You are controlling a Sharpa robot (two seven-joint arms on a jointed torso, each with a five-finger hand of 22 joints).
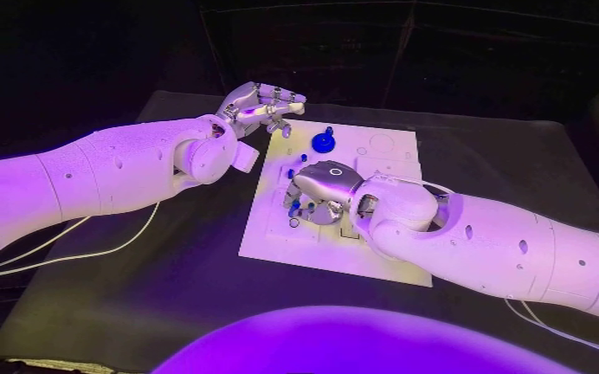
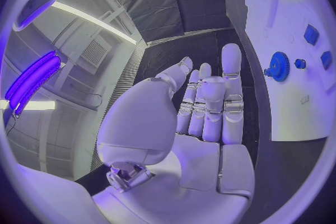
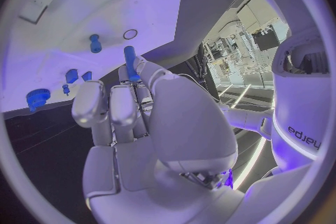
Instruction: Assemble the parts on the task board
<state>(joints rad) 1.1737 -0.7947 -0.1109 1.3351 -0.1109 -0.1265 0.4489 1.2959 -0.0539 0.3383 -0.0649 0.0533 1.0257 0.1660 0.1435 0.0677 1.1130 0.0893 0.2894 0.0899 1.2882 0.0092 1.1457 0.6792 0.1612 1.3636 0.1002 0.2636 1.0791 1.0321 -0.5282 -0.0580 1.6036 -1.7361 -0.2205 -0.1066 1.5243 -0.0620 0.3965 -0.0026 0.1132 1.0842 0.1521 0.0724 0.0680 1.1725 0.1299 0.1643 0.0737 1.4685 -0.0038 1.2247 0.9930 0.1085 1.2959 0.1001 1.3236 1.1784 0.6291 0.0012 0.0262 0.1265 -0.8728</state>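
The white task board (image 1: 381, 170) lies in the middle of the black table. A blue gear (image 1: 324, 141) sits near its far edge, also seen in the left wrist view (image 2: 278, 66). My right hand (image 1: 322, 192) hangs over the board's left half and pinches a blue peg (image 3: 131, 63) between thumb and fingers. Another blue peg (image 3: 94, 43) stands in the board (image 3: 84, 0), beside a small ring (image 3: 130, 34). My left hand (image 1: 260, 107) hovers past the board's far left corner, fingers (image 2: 210, 95) stretched out and holding nothing.
Small blue parts (image 3: 71, 75) lie close to the gear (image 3: 37, 98); the left wrist view shows them too (image 2: 311, 33). Black tabletop (image 1: 163, 261) surrounds the board. White cables (image 1: 87, 248) trail from my left arm at the near left.
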